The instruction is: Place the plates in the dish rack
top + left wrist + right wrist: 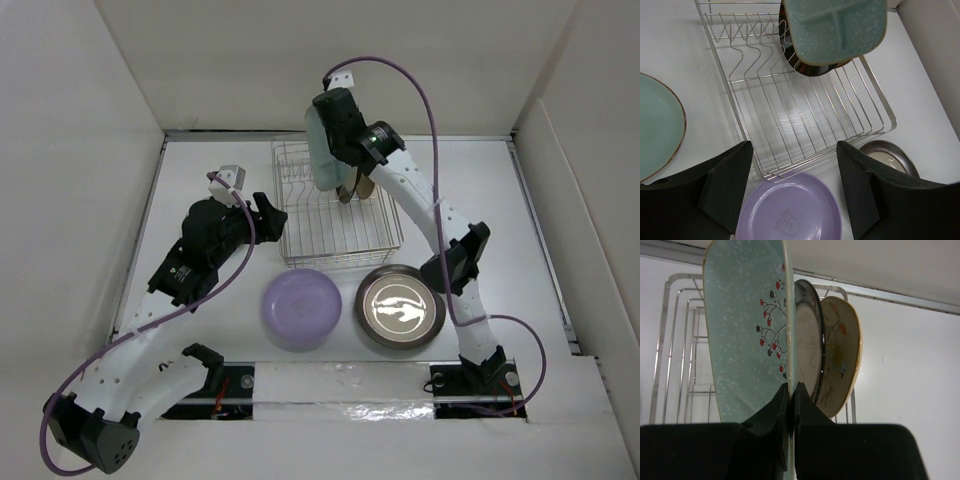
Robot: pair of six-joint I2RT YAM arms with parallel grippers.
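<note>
My right pincer is clenched on the rim of the mint plate, fingers pinched tight on either face, and holds it on edge over the far middle part of the dish rack. Whether its lower edge touches the wires, I cannot tell. My left pincer is spread wide and grips nothing. It hangs by the rack's left side, with the lavender plate just beyond the rack's near edge.

The mint plate is squarish with rounded corners, speckled, and ridged into compartments. Its other face carries a painted twig of red and dark berries. Just beside it, parallel and upright in the rack, stands a glossy cream plate with a dark rim, and behind that a tan round plate painted with a bird. The rack is a rectangular basket of thin silver wire, with straight parallel wires along its floor and zigzag dividers at the far end.

On the white worktop lie three plates, flat. The lavender one is matte with a faint figure at its centre. To its right is a shiny silver plate with a dark rim. Left of the rack is a pale green round plate with a brown edge.

I count six plates and one rack.
</note>
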